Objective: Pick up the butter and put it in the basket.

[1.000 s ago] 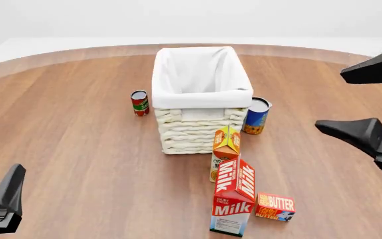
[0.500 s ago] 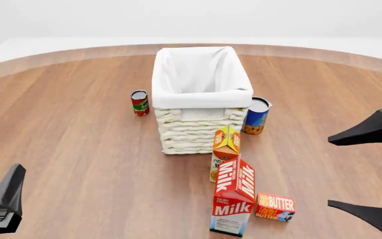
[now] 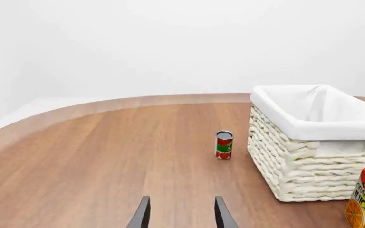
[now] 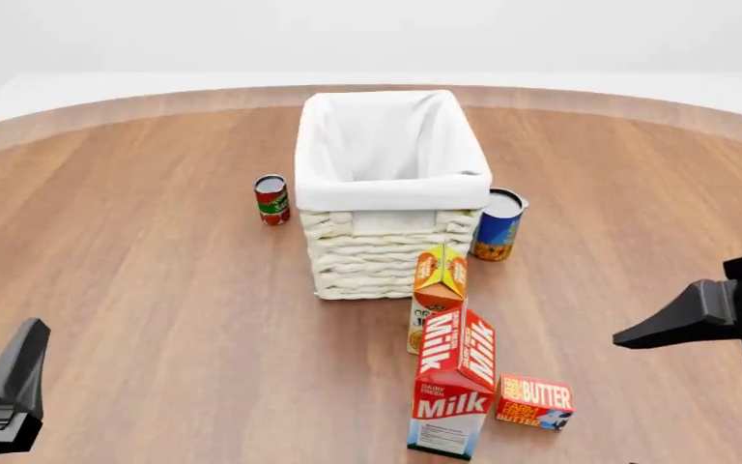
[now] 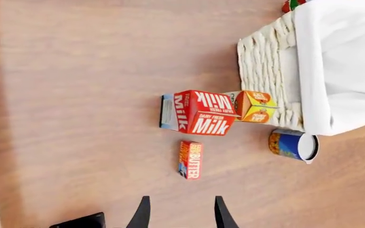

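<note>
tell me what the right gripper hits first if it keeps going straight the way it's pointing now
Most likely the butter. In the right wrist view the right gripper has its open fingers pointing toward that box, nothing between. The milk carton lies further along, a little to one side. Depth is unclear, so it might meet the table first.

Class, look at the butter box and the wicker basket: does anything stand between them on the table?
Yes. The milk carton stands right beside the butter, and the orange juice carton stands in front of the basket, so both sit on the direct line. Lifting the butter over them would probably avoid both.
</note>
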Motion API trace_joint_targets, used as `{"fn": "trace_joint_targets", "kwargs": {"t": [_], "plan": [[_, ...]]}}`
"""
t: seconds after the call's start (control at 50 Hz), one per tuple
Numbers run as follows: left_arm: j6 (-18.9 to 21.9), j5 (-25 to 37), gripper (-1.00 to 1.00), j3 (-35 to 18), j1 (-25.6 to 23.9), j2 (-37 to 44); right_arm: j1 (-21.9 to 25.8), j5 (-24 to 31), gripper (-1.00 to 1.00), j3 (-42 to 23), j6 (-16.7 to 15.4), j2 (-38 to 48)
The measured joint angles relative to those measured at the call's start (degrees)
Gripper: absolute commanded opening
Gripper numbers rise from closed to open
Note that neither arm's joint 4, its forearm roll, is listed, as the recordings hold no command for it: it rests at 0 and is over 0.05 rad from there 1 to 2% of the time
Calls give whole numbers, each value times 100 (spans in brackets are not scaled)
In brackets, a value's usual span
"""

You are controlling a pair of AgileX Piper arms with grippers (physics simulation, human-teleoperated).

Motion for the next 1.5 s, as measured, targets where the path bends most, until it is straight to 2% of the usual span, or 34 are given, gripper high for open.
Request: {"fn": "trace_joint_targets", "kwargs": {"t": [0.42,0.76,1.06,1.5], "plan": [[0,0,100,0,0,0,348,-143,100,423,441,109],[0,0,100,0,0,0,450,-506,100,737,582,291],[0,0,100,0,0,0,306,-766,100,908,575,440],[0,0,100,0,0,0,-204,-1069,100,1086,369,572]]}}
